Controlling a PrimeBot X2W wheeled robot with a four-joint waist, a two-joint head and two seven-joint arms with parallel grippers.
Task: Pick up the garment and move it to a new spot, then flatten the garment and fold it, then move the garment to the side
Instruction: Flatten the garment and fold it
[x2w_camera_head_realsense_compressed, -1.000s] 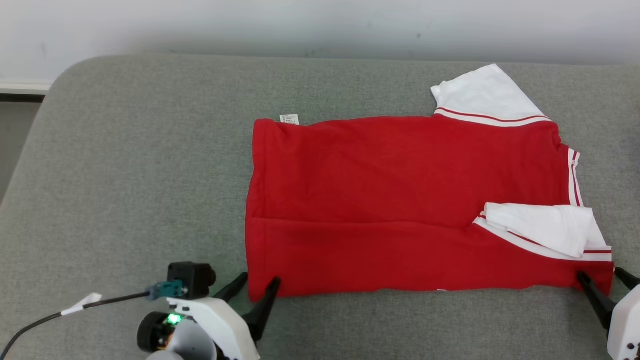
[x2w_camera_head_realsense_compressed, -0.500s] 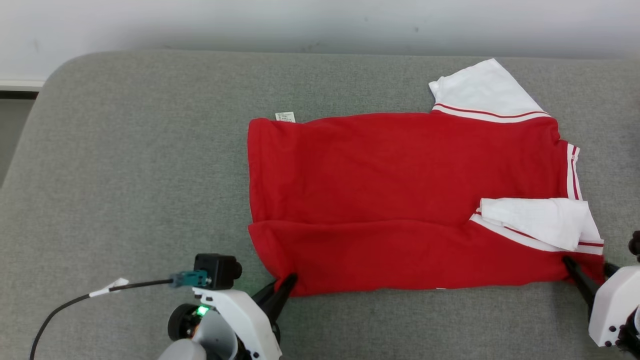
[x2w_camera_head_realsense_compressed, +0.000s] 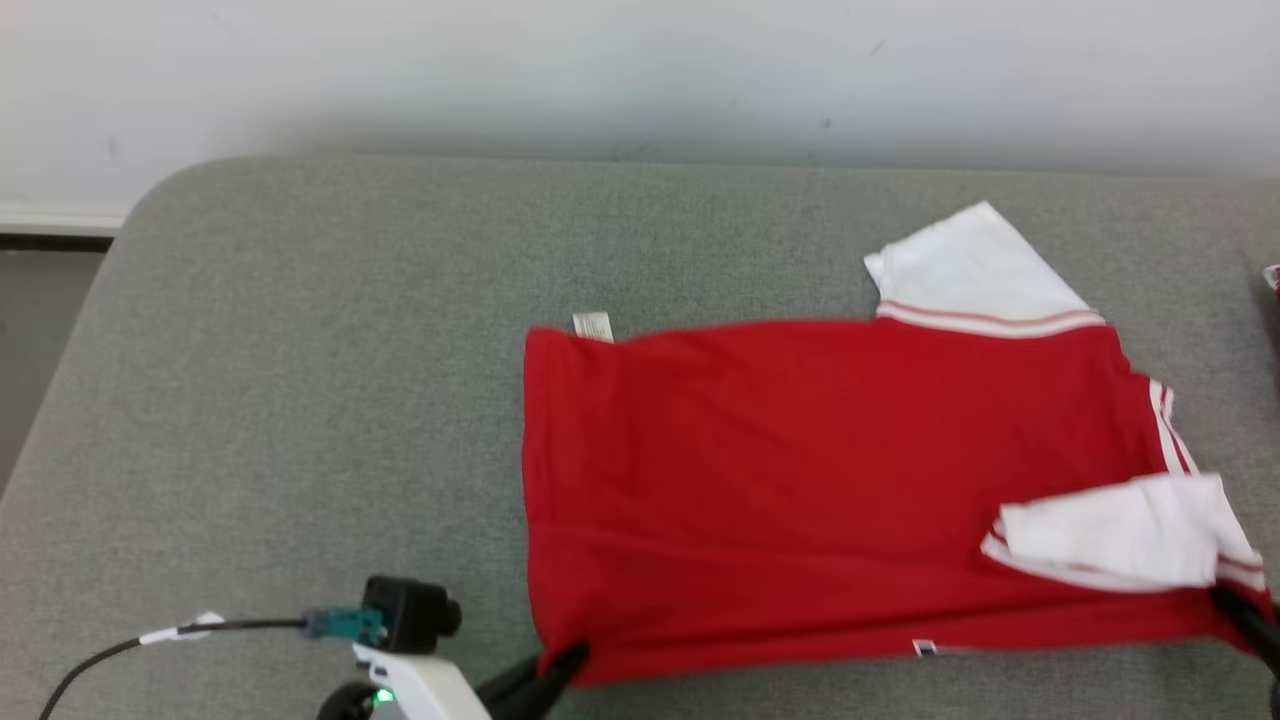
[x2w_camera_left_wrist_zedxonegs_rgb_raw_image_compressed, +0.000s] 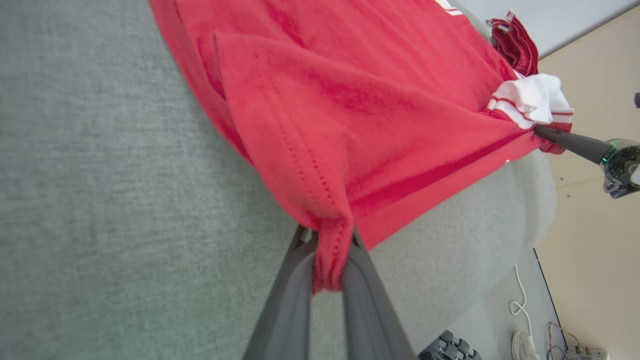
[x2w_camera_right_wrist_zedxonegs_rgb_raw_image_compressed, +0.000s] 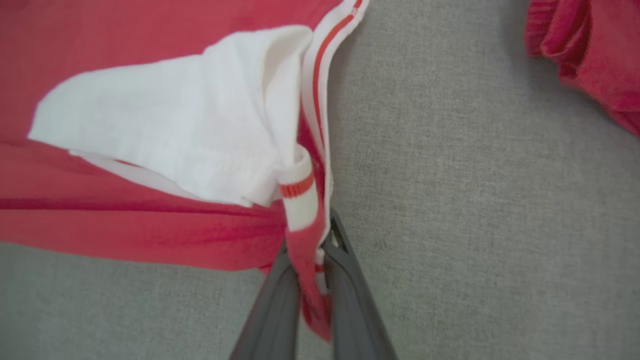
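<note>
Looking at the near hem, you will see that both grips have just landed. A second ago each tool stood with its fingers spread astride a near corner of the red short-sleeved shirt with white, red-striped sleeves (x2w_camera_head_realsense_compressed: 800, 470), and now both have closed. Your left tool (x2w_camera_left_wrist_zedxonegs_rgb_raw_image_compressed: 327, 240) is pinched narrow on the hem corner at the shirt's 7 o'clock, with a gathered tongue of red fabric squeezed between its fingers. Your right tool (x2w_camera_right_wrist_zedxonegs_rgb_raw_image_compressed: 312, 235) is clamped just as narrow on the 5 o'clock corner, catching red cloth and the striped cuff of the white near sleeve (x2w_camera_right_wrist_zedxonegs_rgb_raw_image_compressed: 165, 120) folded over the body. The shirt rests on the grey fabric-covered worktop (x2w_camera_head_realsense_compressed: 300, 400), spread from the middle of the head view out toward 3 o'clock. Its near edge is drawn taut and appears slightly raised between the two tools, while the far edge at 12 o'clock lies flat. The head camera has tilted, so read only part of the shirt's shift in that view as travel, a little toward the near side. Whether this is a tug on the near edge or the start of a fold, I can't tell from these views. Watch the loose sleeve, which may flop, and the second bundle of red cloth (x2w_camera_right_wrist_zedxonegs_rgb_raw_image_compressed: 585, 55) lying at 3 o'clock beyond the right tool.
</note>
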